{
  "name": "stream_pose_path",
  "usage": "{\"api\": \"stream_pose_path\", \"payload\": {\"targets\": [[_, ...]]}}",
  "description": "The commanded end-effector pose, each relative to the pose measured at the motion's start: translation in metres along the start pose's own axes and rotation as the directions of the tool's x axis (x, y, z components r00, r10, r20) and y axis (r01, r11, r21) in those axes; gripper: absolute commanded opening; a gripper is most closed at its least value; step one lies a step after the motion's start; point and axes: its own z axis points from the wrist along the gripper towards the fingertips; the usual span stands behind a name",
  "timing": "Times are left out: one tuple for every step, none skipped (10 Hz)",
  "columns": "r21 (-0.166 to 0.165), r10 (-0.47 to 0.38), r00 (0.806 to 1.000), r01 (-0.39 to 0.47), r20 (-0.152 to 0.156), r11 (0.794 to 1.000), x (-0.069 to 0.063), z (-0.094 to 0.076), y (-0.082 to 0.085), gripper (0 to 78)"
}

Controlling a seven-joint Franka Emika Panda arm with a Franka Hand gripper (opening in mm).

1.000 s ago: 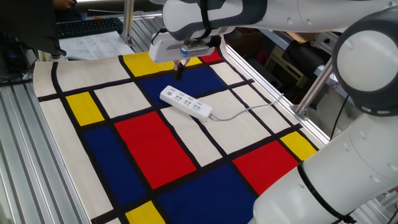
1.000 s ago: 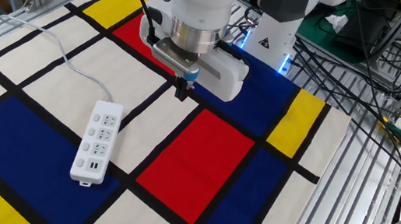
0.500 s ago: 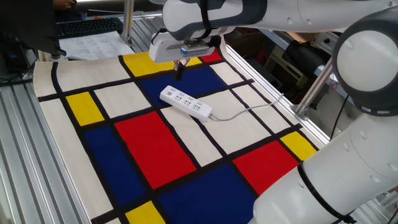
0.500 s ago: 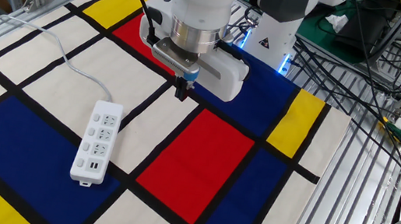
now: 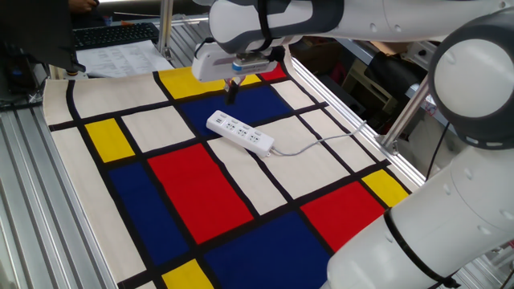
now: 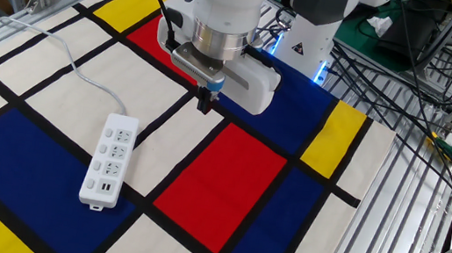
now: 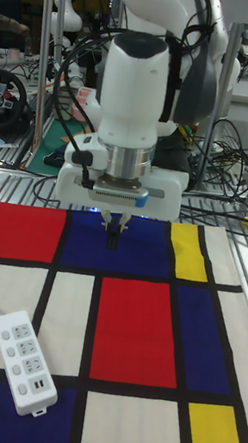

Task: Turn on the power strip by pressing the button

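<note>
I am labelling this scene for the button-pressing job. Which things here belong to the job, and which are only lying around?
Belong to the job:
- power strip, flat on the cloth
- its cord
- gripper, apart from the strip

Only lying around:
- coloured cloth under everything
- keyboard beyond the cloth
- papers beside the keyboard
- cables off the table

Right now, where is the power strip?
The power strip lies flat on the coloured mat, in the left half of the other fixed view. It straddles a white and a blue patch, below and left of the gripper, which hangs above the mat apart from it.
</note>
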Motion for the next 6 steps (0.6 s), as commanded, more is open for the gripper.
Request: {"api": "stream_pose_path", "payload": {"targets": [[0.09, 0.226, 0.974, -0.223, -0.022, 0.971, -0.003, 0.005, -0.002, 0.0], [0.078, 0.224, 0.974, -0.222, -0.024, 0.972, -0.003, 0.008, -0.003, 0.0], [0.067, 0.223, 0.974, -0.221, -0.027, 0.973, -0.004, 0.01, -0.005, 0.0], [0.066, 0.22, 0.975, -0.218, -0.026, 0.974, -0.006, 0.014, -0.007, 0.0], [0.065, 0.213, 0.977, -0.211, -0.022, 0.975, -0.008, 0.019, -0.012, 0.0], [0.064, 0.209, 0.978, -0.207, -0.019, 0.976, -0.009, 0.021, -0.015, 0.0]]}}
